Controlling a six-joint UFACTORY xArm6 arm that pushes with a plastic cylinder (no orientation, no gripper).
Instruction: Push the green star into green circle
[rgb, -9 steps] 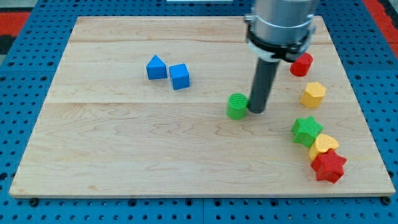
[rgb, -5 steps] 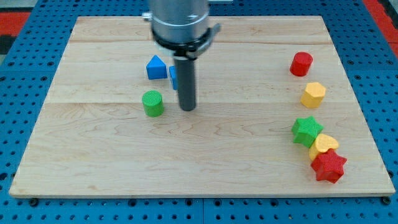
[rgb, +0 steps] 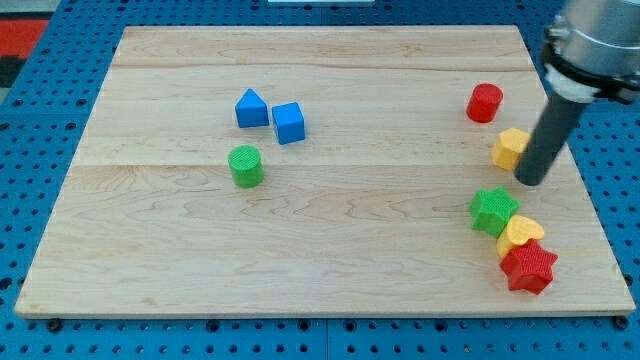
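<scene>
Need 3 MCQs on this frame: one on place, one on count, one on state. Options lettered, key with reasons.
1. Where is my tip?
A. At the view's right, beside the yellow block, above the green star
B. Touching the green circle
C. Between the two blue blocks

2. How many red blocks are on the board?
A. One
B. Two
C. Three

3. What state is the green star in?
A. Pressed against the green circle
B. Far from the green circle, next to the yellow heart
C. Off the board

Key: 1 A, the rod ends by the yellow block at the right side. 2 B, a red cylinder near the view's top right and a red star at bottom right. 3 B, the star sits in the right-hand cluster while the circle lies left of centre.
</scene>
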